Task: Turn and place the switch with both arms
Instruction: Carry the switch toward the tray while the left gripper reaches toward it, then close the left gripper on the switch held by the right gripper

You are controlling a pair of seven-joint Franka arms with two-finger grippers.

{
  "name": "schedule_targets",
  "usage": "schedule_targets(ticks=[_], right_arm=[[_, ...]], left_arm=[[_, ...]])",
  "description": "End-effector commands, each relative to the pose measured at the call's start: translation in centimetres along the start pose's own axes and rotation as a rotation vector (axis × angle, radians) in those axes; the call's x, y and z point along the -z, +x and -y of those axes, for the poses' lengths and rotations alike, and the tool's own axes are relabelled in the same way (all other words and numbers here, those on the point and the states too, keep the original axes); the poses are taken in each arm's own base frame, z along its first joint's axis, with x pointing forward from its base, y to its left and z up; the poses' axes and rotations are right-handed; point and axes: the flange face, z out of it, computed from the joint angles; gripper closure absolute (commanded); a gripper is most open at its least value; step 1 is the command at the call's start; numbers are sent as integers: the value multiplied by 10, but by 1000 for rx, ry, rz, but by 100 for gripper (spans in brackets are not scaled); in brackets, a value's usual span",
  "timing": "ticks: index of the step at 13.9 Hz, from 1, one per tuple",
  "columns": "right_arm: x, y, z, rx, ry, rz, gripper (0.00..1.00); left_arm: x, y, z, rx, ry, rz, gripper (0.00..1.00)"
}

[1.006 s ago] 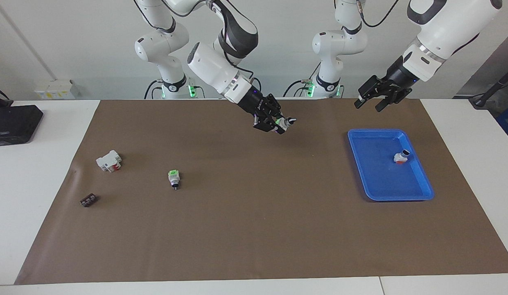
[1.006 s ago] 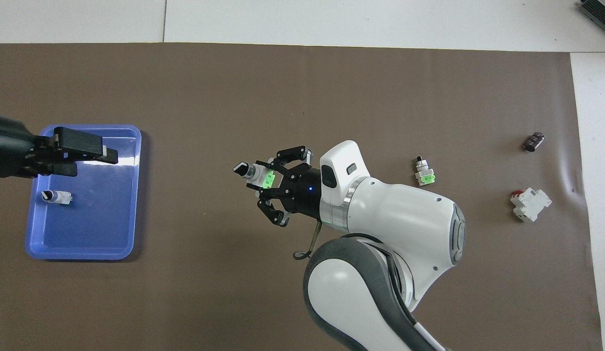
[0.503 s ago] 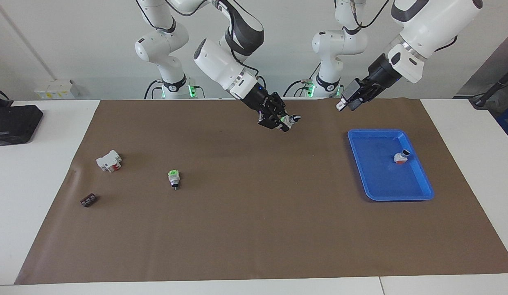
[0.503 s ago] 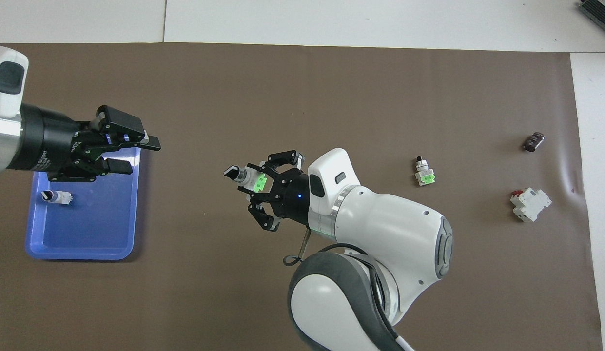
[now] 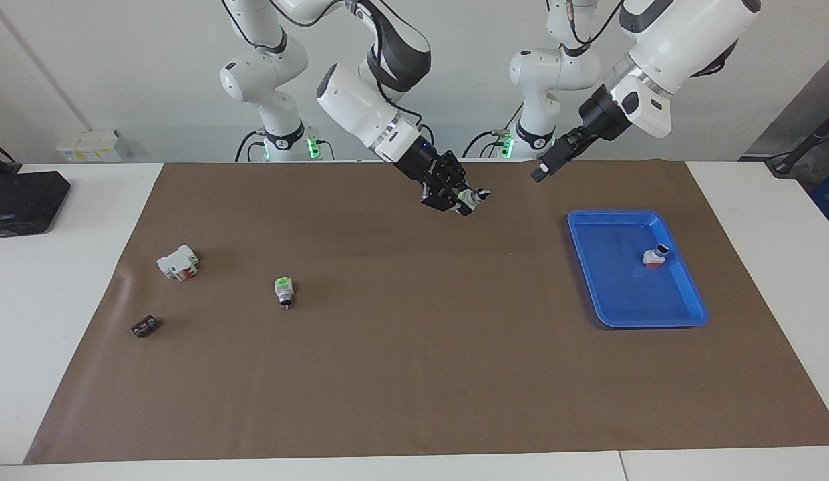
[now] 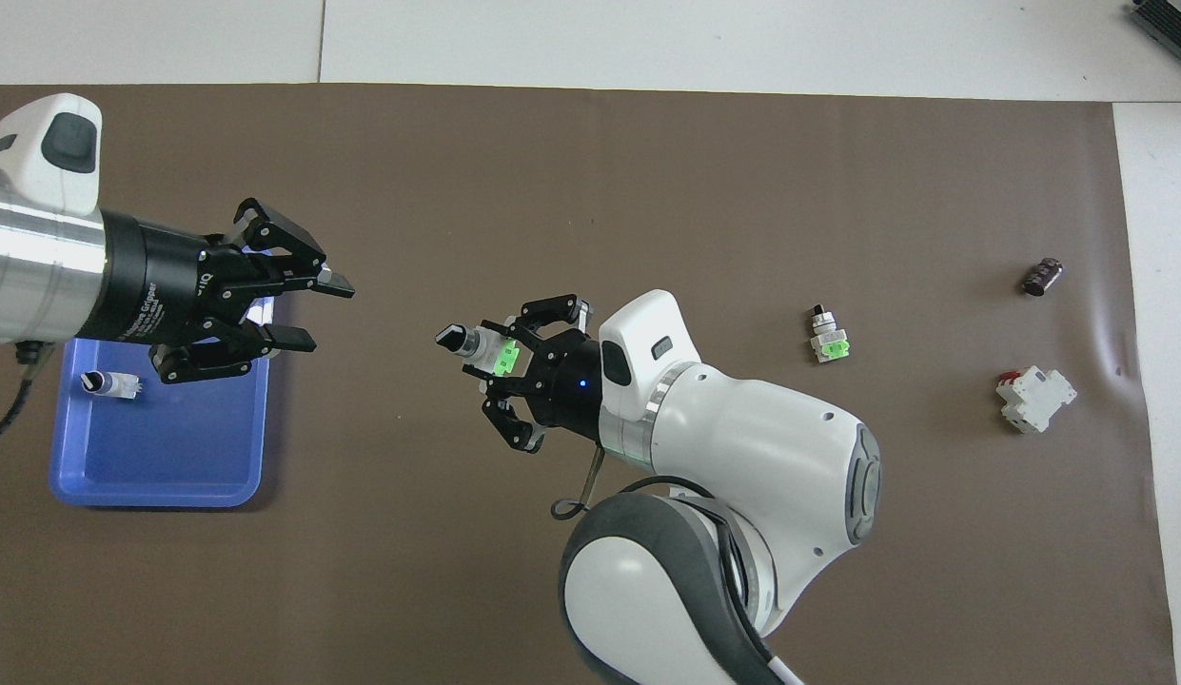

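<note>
The tray lies toward the left arm's end of the table, one small switch in it. A second switch, a block and a small part lie toward the right arm's end.

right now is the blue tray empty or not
Not empty: the blue tray holds one small red-ended switch, lying on its side near the left edge in the overhead view.

Hidden and cut-off parts

The right gripper covers part of the switch it clamps, leaving only the knob and a green patch showing. The left arm is cut off by the overhead view's edge. The small dark part is too small to identify. The black device runs off the facing view's edge.
</note>
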Motion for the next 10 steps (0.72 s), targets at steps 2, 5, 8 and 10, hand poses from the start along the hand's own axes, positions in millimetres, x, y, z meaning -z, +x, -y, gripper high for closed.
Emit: schedule_targets(ticks=[2, 5, 8, 10], right_arm=[[-1, 3, -2, -25, -16, -13, 100], [-1, 3, -2, -25, -16, -13, 100], [-2, 3, -1, -24, -17, -12, 100], [-1, 3, -3, -25, -31, -13, 100]], left_arm=[[-13, -19, -4, 192, -2, -76, 57], [-25, -33, -5, 250, 16, -120, 57], [-33, -29, -6, 343, 26, -148, 58], [-36, -24, -5, 380, 40, -149, 59]])
